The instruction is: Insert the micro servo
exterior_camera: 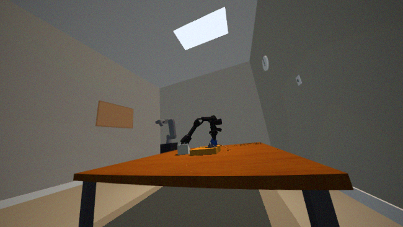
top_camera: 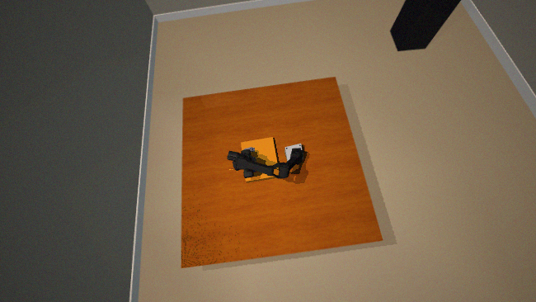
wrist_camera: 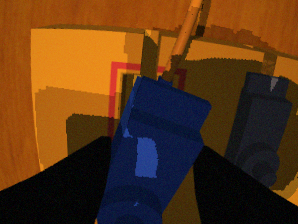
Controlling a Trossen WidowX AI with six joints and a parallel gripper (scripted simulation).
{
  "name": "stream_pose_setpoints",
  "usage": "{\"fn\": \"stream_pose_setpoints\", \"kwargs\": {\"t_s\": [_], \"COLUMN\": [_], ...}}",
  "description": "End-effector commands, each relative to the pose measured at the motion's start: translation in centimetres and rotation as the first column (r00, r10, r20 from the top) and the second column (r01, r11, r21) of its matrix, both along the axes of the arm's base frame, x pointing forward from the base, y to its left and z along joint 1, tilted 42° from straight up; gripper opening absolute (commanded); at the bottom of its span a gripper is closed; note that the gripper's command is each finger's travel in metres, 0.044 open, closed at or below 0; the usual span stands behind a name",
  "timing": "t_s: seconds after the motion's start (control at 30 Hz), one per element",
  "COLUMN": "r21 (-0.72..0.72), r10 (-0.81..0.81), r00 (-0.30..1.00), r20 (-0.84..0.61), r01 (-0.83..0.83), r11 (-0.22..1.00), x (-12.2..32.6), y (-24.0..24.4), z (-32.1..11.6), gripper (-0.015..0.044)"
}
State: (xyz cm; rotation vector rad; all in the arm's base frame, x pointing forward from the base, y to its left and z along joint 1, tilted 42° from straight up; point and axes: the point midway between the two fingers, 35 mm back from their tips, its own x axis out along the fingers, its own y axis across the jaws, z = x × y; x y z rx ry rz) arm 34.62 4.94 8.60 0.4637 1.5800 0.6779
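The loose micro servo [wrist_camera: 160, 115] [exterior_camera: 213, 142] is blue. My gripper [wrist_camera: 153, 151] [exterior_camera: 213, 139] is shut on it and holds it over the orange deck [wrist_camera: 80, 55] [top_camera: 264, 145] [exterior_camera: 203, 151]. In the wrist view the servo is turned clockwise relative to the pocket's red outline [wrist_camera: 113, 97] and covers most of the pocket; its lower right is hidden. The orange cable [wrist_camera: 186, 32] runs up and right from the servo's far end, to the right of the side notch [wrist_camera: 150, 52], across the deck's edge. The height gap is not clear.
A dark grey servo [wrist_camera: 257, 115] sits on the deck to the right of the held one. A pale block [top_camera: 292, 149] [exterior_camera: 183, 149] stands by the arm's base, beside the deck. The arm [top_camera: 257, 165] spans over the deck. Another robot arm [exterior_camera: 171, 128] stands in the background.
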Motion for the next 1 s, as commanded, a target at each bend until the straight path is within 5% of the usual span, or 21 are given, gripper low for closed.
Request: {"fn": "stream_pose_setpoints", "kwargs": {"t_s": [0.0, 0.97], "r21": [0.003, 0.019], "r10": [-0.007, 0.146], "r00": [1.000, 0.979], "r20": [0.004, 0.141], "r01": [0.007, -0.150], "r11": [1.000, 0.989], "x": [0.06, 0.14], "y": [-0.04, 0.17], "z": [0.10, 0.28], "gripper": [0.0000, 0.0000]}}
